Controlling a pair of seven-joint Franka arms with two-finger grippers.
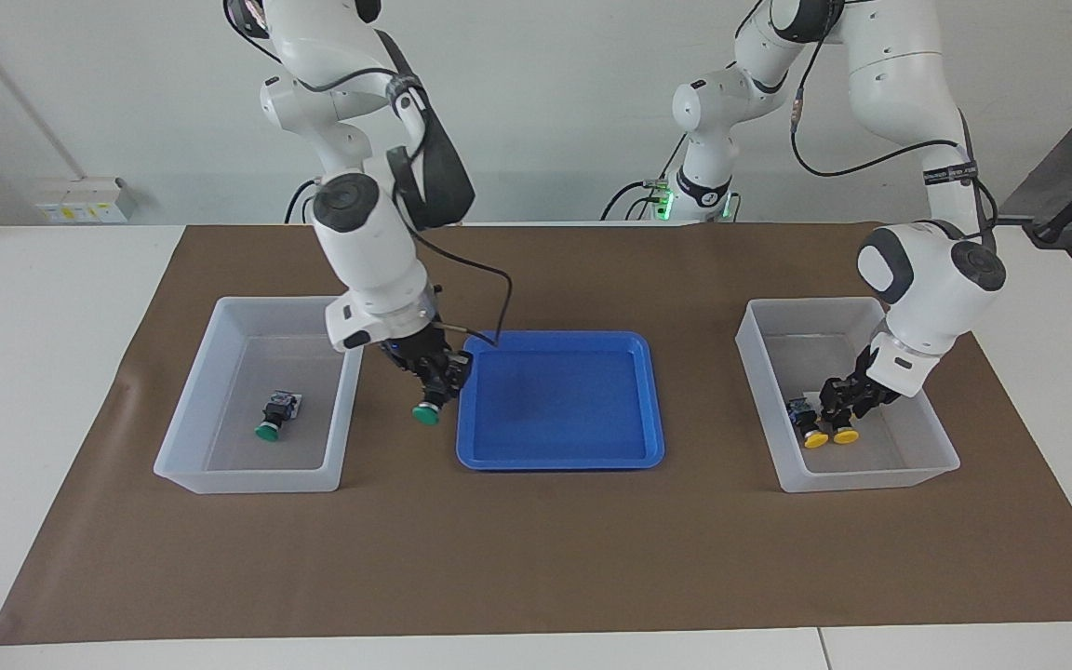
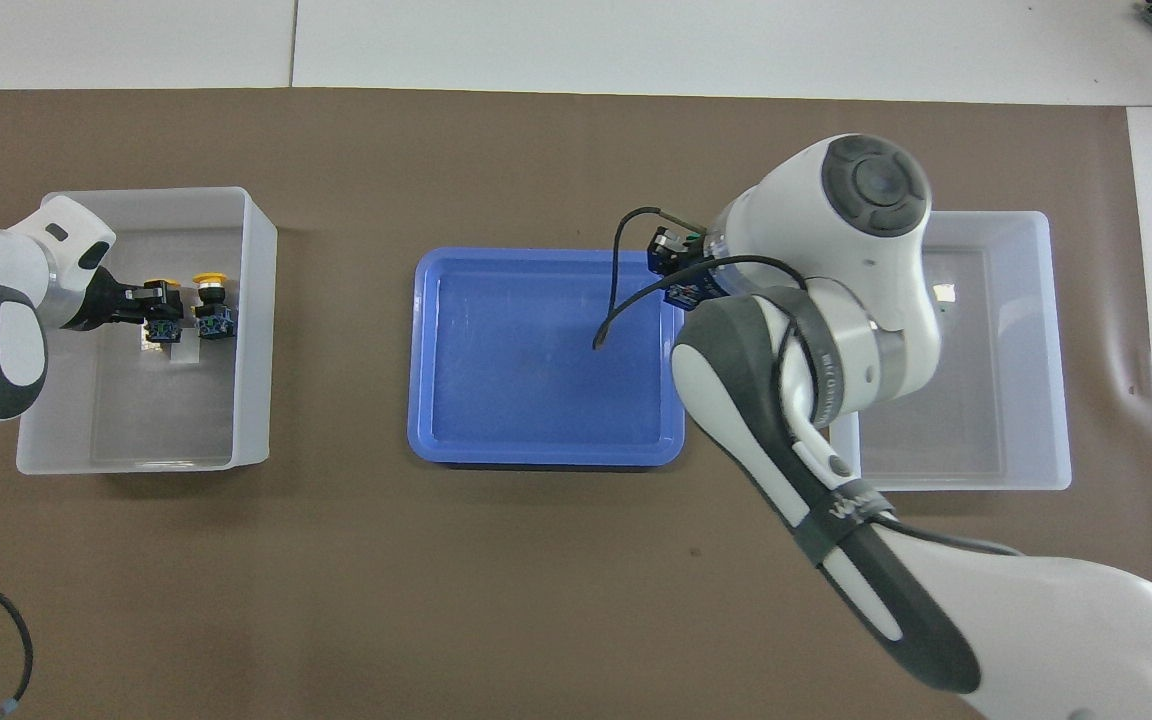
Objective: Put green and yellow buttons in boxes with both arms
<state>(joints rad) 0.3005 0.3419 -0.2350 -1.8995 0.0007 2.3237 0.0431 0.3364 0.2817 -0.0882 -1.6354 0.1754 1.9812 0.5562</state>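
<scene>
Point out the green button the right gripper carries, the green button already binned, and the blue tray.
Carried green button [image 1: 426, 413], facing view: on its green cap.
Binned green button [image 1: 268, 431], facing view: on its green cap.
Blue tray [image 1: 556, 458], facing view: on its rim farthest from the robots.

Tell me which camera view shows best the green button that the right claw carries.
The facing view: the green button hangs in the right claw, between the blue tray and a box. In the overhead view the arm hides it.
</scene>
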